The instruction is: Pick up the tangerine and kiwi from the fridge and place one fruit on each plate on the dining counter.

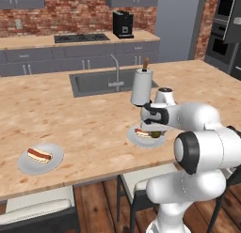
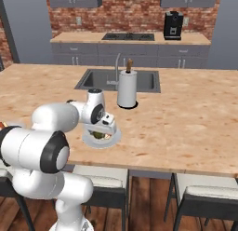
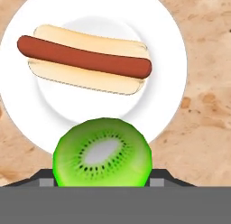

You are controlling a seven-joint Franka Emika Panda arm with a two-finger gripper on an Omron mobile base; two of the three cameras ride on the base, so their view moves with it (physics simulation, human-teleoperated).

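Two plates sit on the table (image 1: 70, 114): one (image 1: 56, 165) near the front edge at about 8 o'clock from the sink (image 1: 94, 81), and a second plate (image 1: 160, 141) at about 5 o'clock from it, under the arm's wrist. Each already carries a hot dog (image 3: 85, 59). The tool (image 3: 103, 184) hangs over the second plate, pointing down, and closes on the kiwi (image 3: 103, 151); in the hand view the cut green face fills the gap between the tips, so the fruit is gripped, not lying free. I judge it is held low over this plate because this is the drop spot for one fruit. From the kiwi, the hot dog lies at 12 o'clock in the hand view, and the kiwi overlaps the plate's rim at 6 o'clock, so a release here would likely land it at the edge, clear of the bun. A paper towel roll (image 2: 127, 88) stands just behind the plate. Whether the kiwi touches the plate I cannot tell.
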